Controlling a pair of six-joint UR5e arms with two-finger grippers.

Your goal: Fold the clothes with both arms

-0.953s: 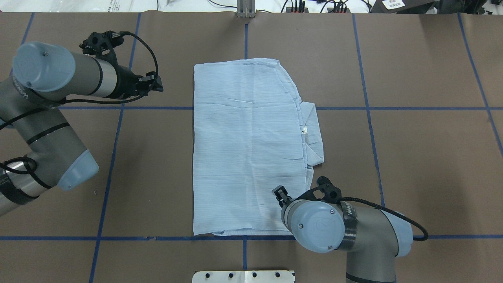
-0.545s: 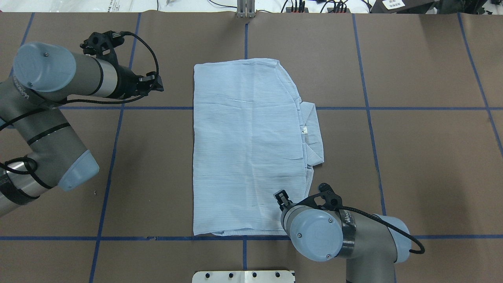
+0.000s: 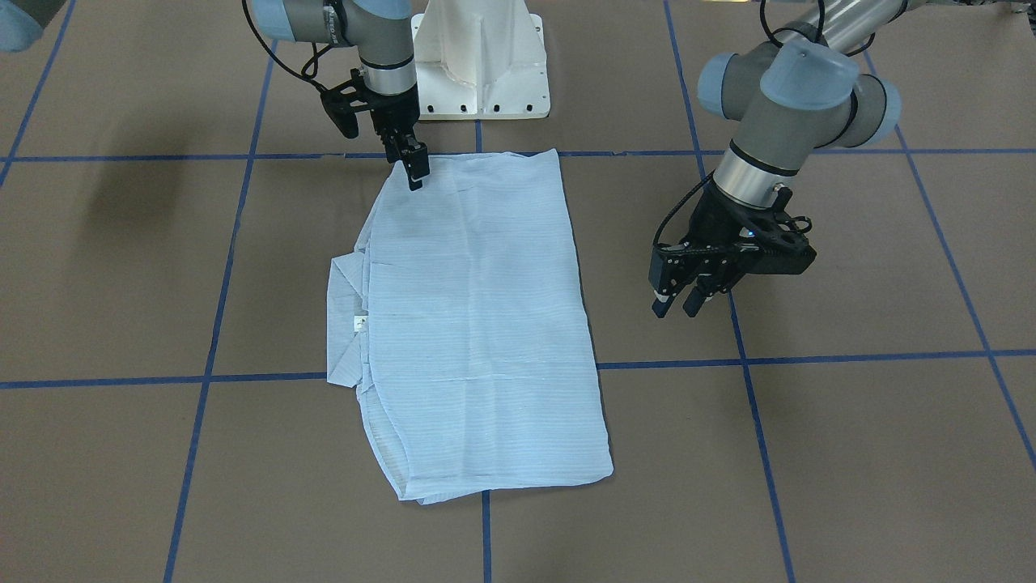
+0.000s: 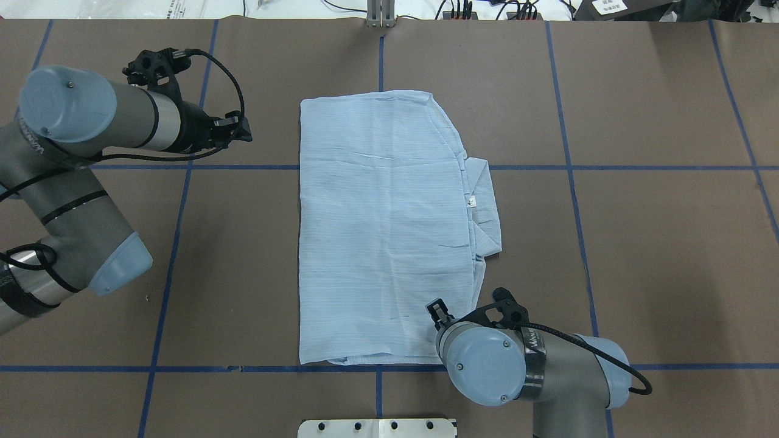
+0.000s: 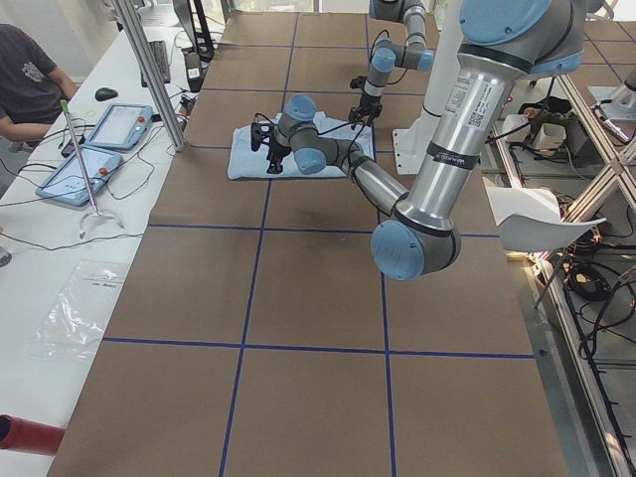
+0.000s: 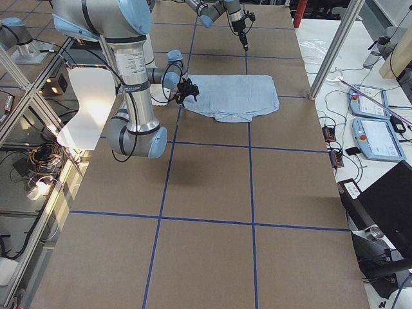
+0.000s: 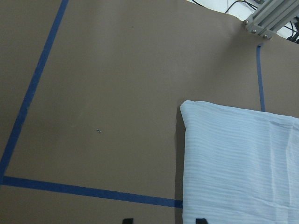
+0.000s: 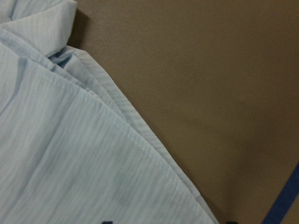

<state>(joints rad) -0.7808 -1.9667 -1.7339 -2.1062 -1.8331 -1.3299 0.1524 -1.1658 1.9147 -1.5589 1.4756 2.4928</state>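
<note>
The light blue striped shirt (image 4: 383, 231) lies folded into a long rectangle mid-table, also in the front view (image 3: 477, 324). Its collar (image 4: 484, 207) with the white label (image 4: 470, 202) sticks out on the right side. My left gripper (image 3: 676, 306) hovers open and empty over bare table, left of the shirt (image 4: 243, 131). My right gripper (image 3: 415, 176) is low over the shirt's near right corner. The right wrist view shows its tips apart, with the shirt's layered hem (image 8: 140, 140) running between them. In the overhead view the right wrist hides its fingers.
The brown table cover carries a grid of blue tape lines (image 4: 569, 167). The white pedestal base (image 3: 477, 57) stands at the robot's side. An aluminium post (image 4: 380, 15) stands at the far edge. A seated operator (image 5: 25, 79) and tablets (image 5: 94, 144) are beyond the far edge.
The right arm has come down a little at the shirt's near right corner. The left arm and the shirt have stayed put.
</note>
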